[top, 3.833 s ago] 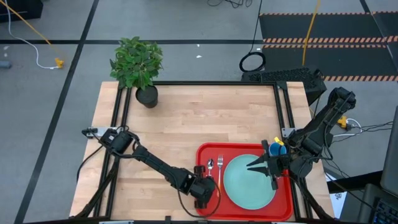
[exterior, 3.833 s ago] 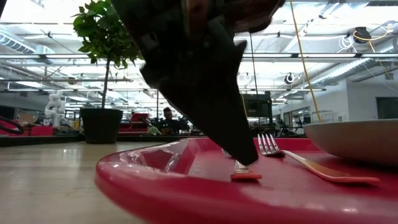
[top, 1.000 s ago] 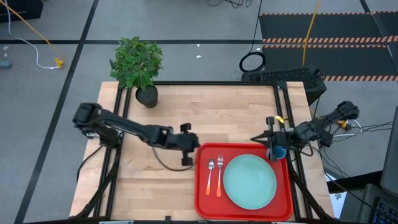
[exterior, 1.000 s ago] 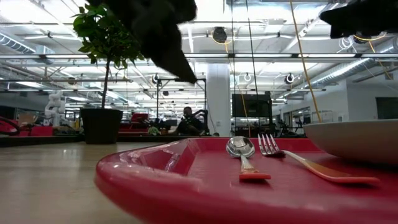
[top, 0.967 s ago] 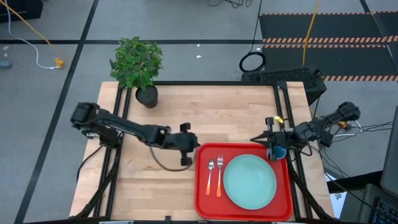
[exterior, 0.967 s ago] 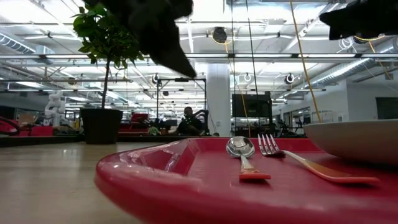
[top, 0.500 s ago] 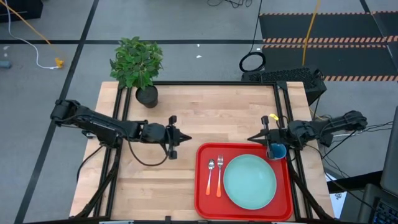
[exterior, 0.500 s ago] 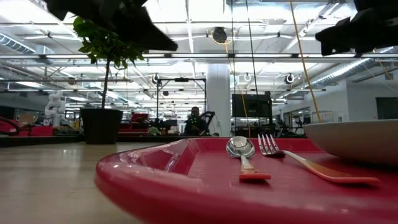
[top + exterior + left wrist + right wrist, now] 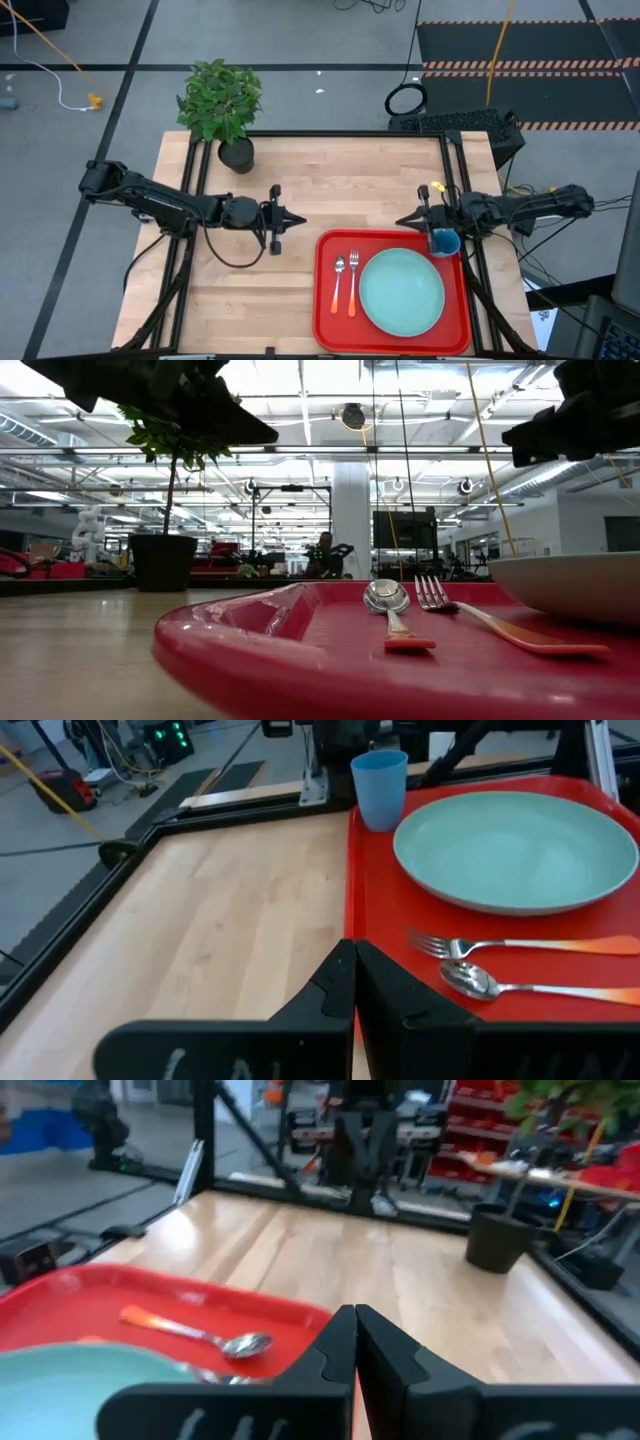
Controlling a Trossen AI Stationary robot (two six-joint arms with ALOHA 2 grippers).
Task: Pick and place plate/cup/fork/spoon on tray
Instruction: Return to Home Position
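Tray (image 9: 325,305) on pale wood worktop (image 9: 340,185), near right corner; potted plant (image 9: 222,108) far left. Grey floor (image 9: 300,40) around. My fingers closed, both empty.

Layout, seen from above: the tray (image 9: 395,335) lies at the near right of the surface (image 9: 330,180). On the tray, the plate (image 9: 402,292) takes the right part; the fork (image 9: 353,283) lies just left of it and the spoon (image 9: 338,279) just left of the fork, side by side. The cup (image 9: 445,243) stands in the tray's far right corner, behind the plate. A potted plant (image 9: 222,110) stands at the far left corner of the surface. The left claw (image 9: 296,221) hangs left of the tray, the right claw (image 9: 403,221) behind it.
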